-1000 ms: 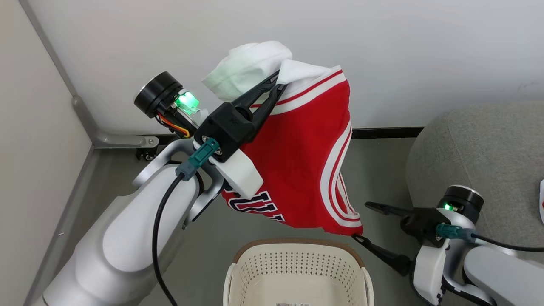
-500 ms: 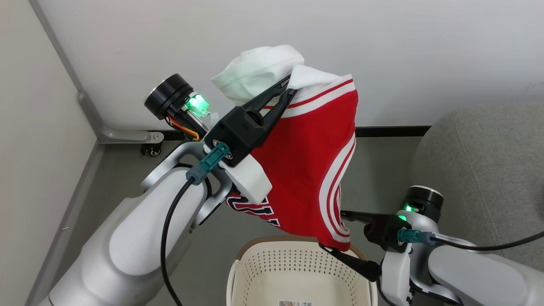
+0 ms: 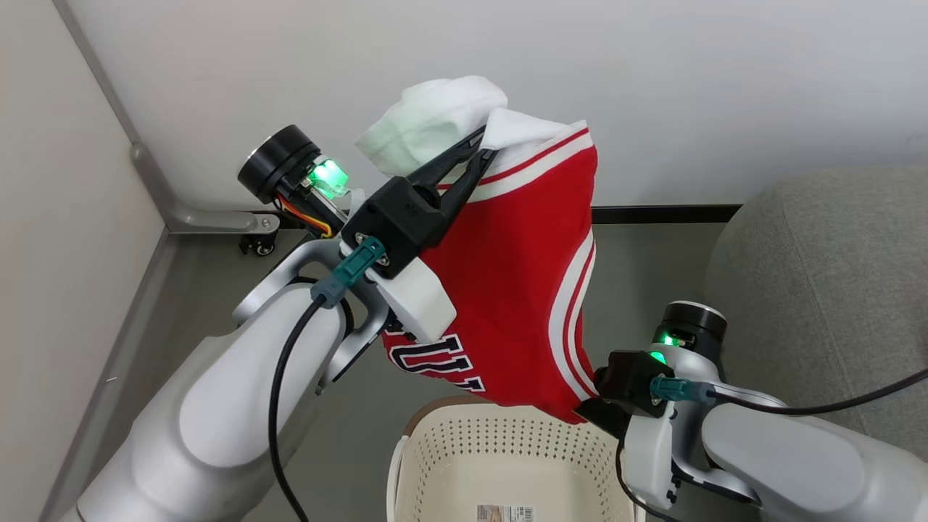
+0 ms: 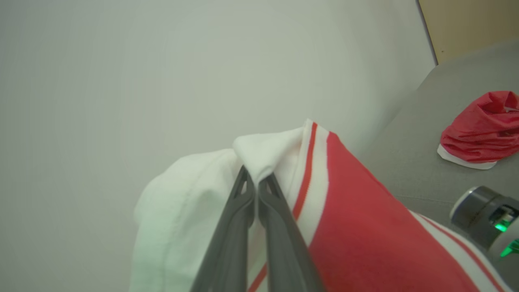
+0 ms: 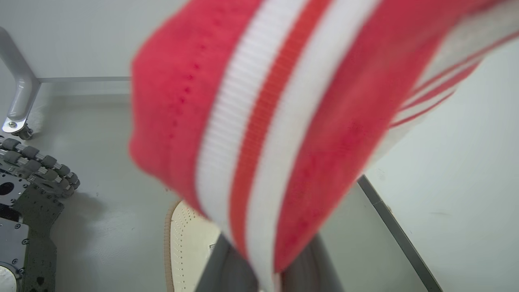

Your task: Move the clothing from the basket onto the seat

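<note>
My left gripper [image 3: 484, 145] is raised high and shut on the white collar of the red jersey [image 3: 522, 290], which hangs down with its white-striped trim and dark lettering. In the left wrist view the fingers [image 4: 243, 211] pinch that white fabric [image 4: 263, 158]. My right gripper [image 3: 582, 410] is at the jersey's lower corner, its fingers hidden by the cloth. In the right wrist view the striped hem [image 5: 259, 134] drops between the two close-set fingers [image 5: 227, 267]. The cream basket [image 3: 507, 442] stands right below, with its label showing. The grey seat [image 3: 819, 275] lies to the right.
Another crumpled red garment [image 4: 482, 125] lies on the sofa [image 4: 409, 170]. A white wall runs behind, with a metal frame leg on a caster [image 3: 254, 239] at the left corner. My wheeled base [image 5: 24, 182] sits left of the basket [image 5: 182, 243].
My right gripper has swung left from beside the sofa to the jersey's lower corner and shut around the hem. The left gripper still holds the jersey up.
</note>
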